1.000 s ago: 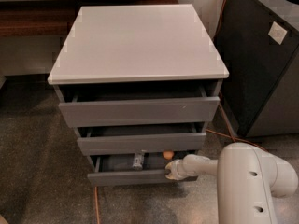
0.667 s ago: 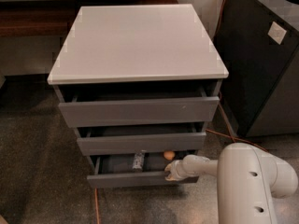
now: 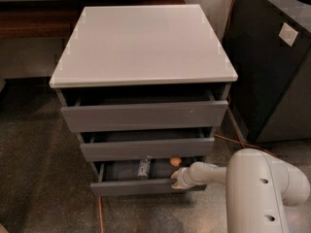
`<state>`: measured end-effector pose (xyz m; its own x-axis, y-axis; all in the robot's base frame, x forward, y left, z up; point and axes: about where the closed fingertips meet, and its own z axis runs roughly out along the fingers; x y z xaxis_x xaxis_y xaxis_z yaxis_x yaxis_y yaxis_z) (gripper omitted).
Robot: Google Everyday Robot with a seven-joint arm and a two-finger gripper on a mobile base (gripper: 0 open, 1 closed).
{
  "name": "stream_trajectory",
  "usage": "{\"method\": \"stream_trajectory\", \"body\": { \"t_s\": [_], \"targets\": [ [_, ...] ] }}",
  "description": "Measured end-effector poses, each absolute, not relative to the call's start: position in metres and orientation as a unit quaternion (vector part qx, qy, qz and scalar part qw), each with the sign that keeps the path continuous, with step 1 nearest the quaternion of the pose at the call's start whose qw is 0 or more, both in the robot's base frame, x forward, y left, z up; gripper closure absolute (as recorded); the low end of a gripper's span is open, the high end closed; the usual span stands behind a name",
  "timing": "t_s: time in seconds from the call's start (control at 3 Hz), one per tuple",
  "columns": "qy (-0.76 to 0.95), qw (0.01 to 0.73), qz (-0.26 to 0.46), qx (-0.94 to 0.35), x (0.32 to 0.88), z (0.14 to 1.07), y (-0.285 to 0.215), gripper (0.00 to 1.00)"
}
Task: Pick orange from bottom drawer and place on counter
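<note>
Orange (image 3: 175, 161): small, round, in open bottom drawer (image 3: 131, 187) | tool (image 3: 176, 180) at drawer front, grip unclear

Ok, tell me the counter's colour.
The counter is light grey, camera view; gripper at the bottom drawer.

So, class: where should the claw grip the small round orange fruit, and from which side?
Probably across the small round orange fruit at its widest, from above and in front: the dark grey bottom drawer opens only upward. The claw is at its front edge.
</note>
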<state>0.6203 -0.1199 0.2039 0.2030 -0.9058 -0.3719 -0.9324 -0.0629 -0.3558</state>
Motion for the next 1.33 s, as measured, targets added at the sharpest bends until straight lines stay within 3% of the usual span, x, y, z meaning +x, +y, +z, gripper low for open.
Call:
{"method": "stream_trajectory", "body": {
  "t_s": [1.33],
  "targets": [
    [0.631,0.266,0.025,-0.729,0.6202,0.2038,-0.1201,1.00]
  ]
}}
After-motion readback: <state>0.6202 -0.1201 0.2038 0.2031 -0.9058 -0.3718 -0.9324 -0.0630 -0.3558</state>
